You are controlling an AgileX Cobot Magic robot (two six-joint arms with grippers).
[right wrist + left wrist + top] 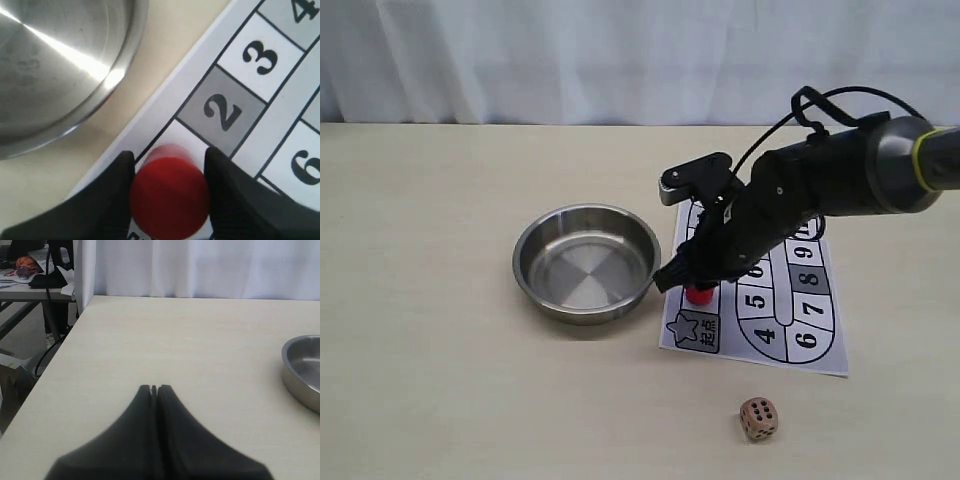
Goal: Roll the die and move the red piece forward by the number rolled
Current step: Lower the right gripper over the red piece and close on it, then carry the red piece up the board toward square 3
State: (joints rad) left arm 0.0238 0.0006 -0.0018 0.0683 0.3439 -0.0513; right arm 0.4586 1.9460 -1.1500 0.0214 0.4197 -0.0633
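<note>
Die lies nearest us, 6 o'clock of board; our right fingers grasp red piece; left fingers clenched.

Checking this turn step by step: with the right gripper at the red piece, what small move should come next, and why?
Probably lift the red piece a little, straight up. The right gripper clamps both its sides, it stands next to square 2 of the board, and the die lies at rest off the board, so carrying it forward seems next.
</note>
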